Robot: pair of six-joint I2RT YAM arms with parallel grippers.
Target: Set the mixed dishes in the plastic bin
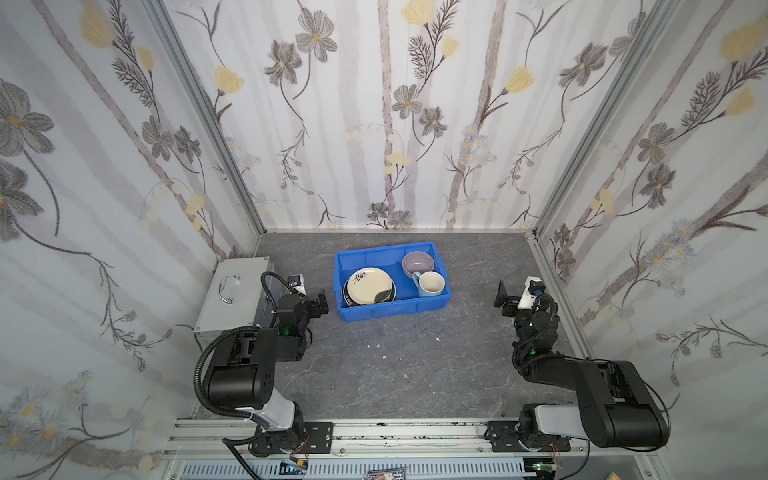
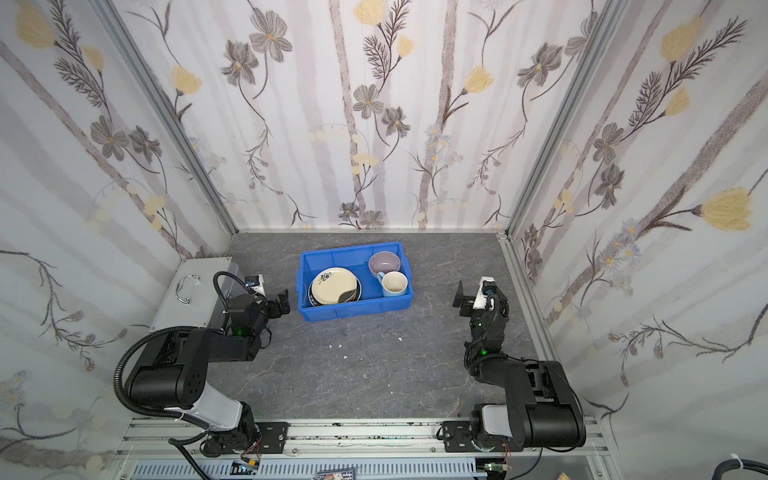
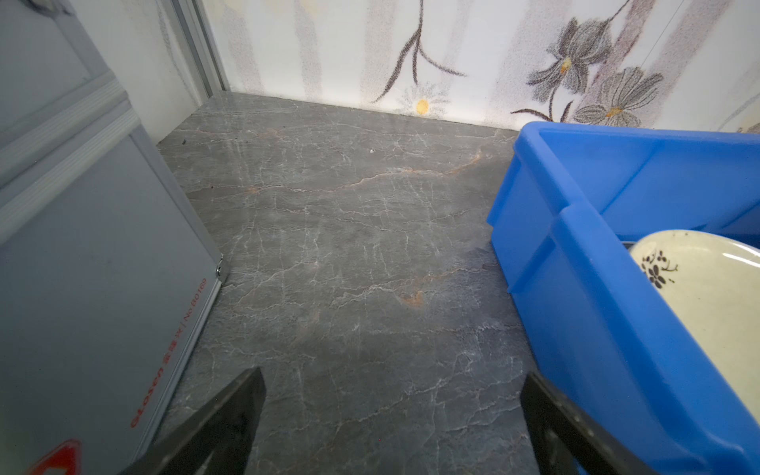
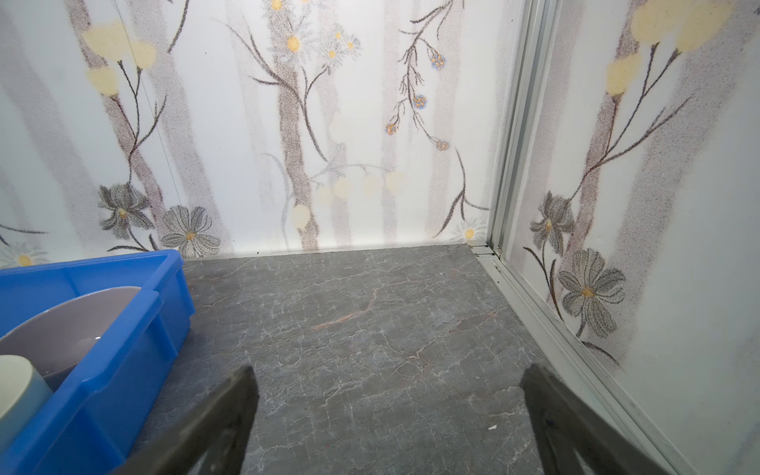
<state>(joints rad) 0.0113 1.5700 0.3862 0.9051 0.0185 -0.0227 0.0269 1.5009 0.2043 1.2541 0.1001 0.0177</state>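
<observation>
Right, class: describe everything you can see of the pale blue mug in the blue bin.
The pale blue mug looks like glazed ceramic, cream inside and apparently empty. It stands upright, mouth up, in the right end of the blue plastic bin in both top views, near its front wall. Its loop handle points left, toward the stacked plates. The lilac bowl sits just behind it; whether they touch cannot be told.

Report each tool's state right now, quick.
Left tool: open, holding nothing.
Right tool: open, holding nothing.
</observation>
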